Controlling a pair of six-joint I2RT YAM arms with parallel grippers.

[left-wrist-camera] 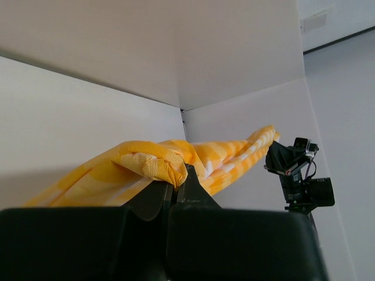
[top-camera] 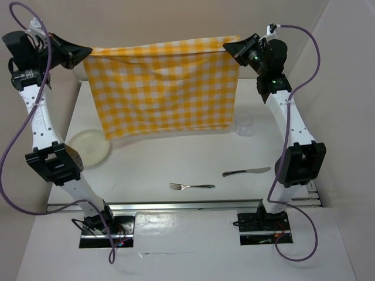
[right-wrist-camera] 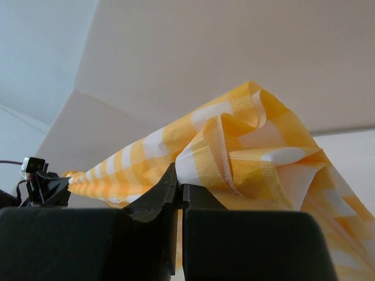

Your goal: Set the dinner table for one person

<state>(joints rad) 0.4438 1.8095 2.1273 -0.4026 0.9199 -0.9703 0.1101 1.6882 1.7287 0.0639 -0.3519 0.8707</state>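
1. As the checked cloth (top-camera: 164,82) hung stretched above the white tabletop (top-camera: 152,167), the left claw (top-camera: 84,54) and right claw (top-camera: 233,47) each pinched a top corner. Lowering both evenly would likely lay it flat, short of the fork (top-camera: 192,186) and knife (top-camera: 246,172).
2. From the left wrist, the left claw sat clamped on a bunched corner.
3. From the right wrist, the right claw gripped likewise. No writing was legible.

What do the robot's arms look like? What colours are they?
The left arm and right arm are long and white with chunky black joints. The left gripper and right gripper are black. A loopy purple cable runs along each arm.
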